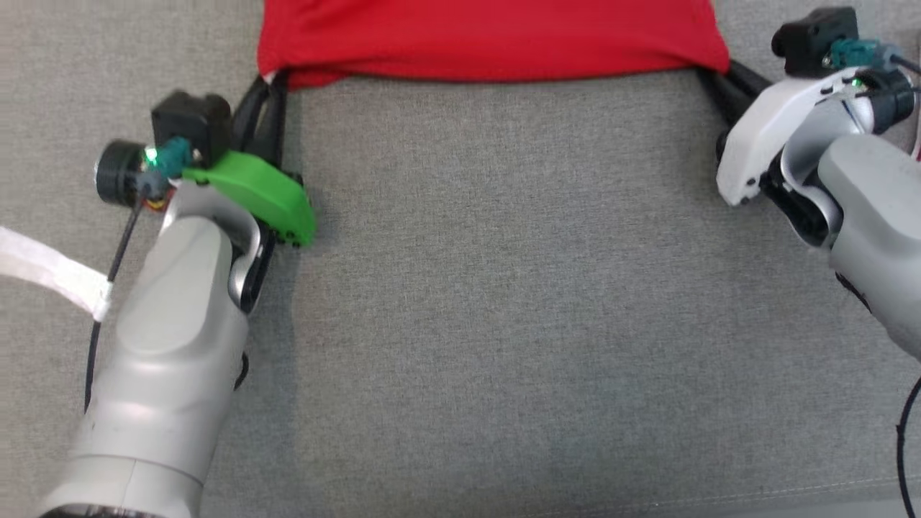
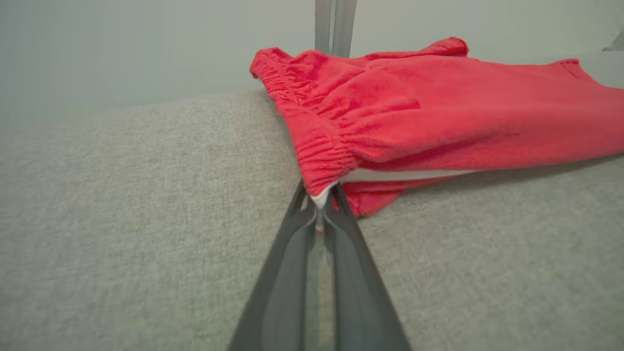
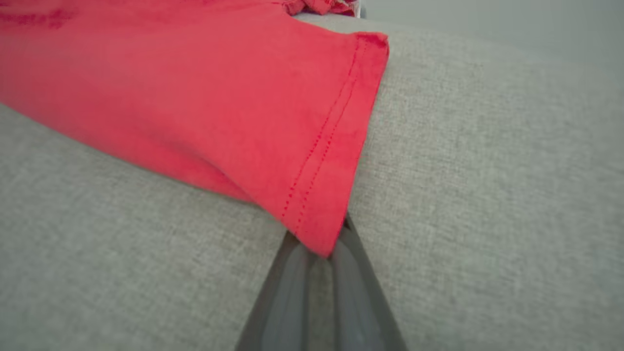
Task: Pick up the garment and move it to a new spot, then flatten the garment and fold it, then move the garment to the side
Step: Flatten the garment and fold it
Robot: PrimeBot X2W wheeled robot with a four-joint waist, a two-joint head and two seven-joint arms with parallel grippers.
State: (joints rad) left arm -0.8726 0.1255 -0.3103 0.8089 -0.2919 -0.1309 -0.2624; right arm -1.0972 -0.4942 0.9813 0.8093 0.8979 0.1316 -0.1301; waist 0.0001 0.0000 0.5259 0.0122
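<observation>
A red garment (image 1: 489,36) lies stretched along the top of the head view on a grey fabric surface (image 1: 504,288). My left gripper (image 1: 272,79) is shut on its left corner. In the left wrist view the gripper (image 2: 321,201) pinches the gathered elastic waistband end of the garment (image 2: 414,112), with a white inner edge showing. My right gripper (image 1: 709,72) is shut on the right corner. The right wrist view has that gripper (image 3: 324,243) clamping the stitched hem corner of the garment (image 3: 219,97). The fingertips are hidden under cloth.
A white strip (image 1: 50,273) crosses the surface at the left edge beside my left forearm. A black cable (image 1: 903,446) hangs at the lower right. A seam (image 1: 719,493) of the grey surface runs near the bottom. A pale upright post (image 2: 335,24) stands behind the garment.
</observation>
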